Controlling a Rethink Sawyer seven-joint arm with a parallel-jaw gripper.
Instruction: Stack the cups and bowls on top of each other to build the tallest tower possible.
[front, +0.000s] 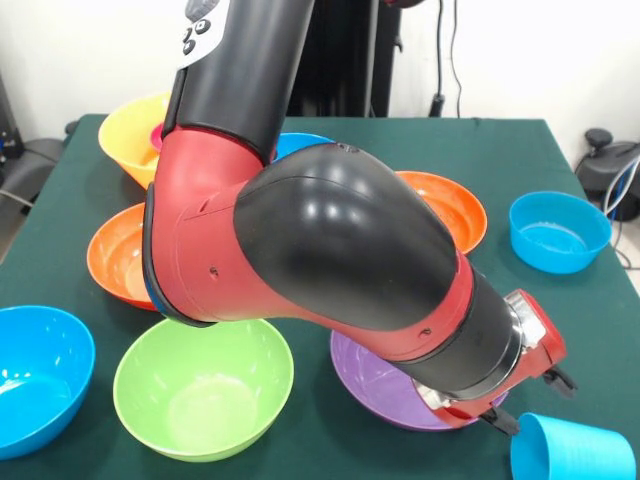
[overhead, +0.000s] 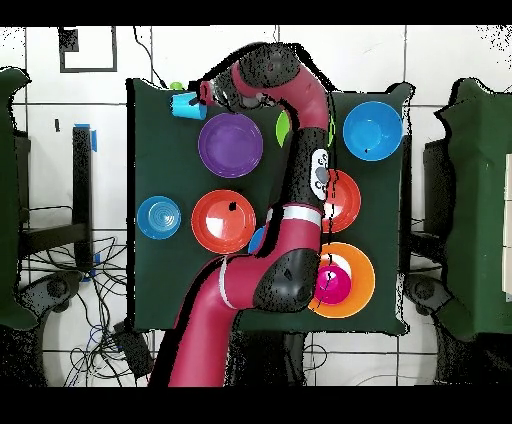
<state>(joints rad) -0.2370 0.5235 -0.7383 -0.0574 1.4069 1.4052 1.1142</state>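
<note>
1. The gripper (front: 505, 418) is seen low over the table at the near edge in the front view, its dark fingertips open and just short of the light-blue tumbler (front: 572, 449).
2. The tumbler is shown lying on its side in the front view, and in the overhead view (overhead: 185, 105) it sits at a corner of the green table (overhead: 160, 160), just beside the purple bowl (overhead: 230, 144).
3. The purple bowl (front: 375, 385) is partly covered by the wrist of the arm (front: 330, 250) in the front view.
4. The lime green bowl (front: 203, 385) is placed beside the purple bowl and is mostly hidden by the arm in the overhead view.
5. Three blue bowls are seen: one (front: 40, 375) next to the lime green bowl, a pale blue one (front: 558, 231) apart at the opposite side of the table, and one mostly hidden by the arm.
6. Two red-orange bowls are seen in the middle of the table, one (overhead: 222, 221) in full overhead view and the other (overhead: 343, 199) half hidden by the arm.
7. The yellow-orange bowl (overhead: 345, 280) is located at the corner nearest the robot's base, with the small magenta bowl (overhead: 331, 285) resting inside it.
</note>
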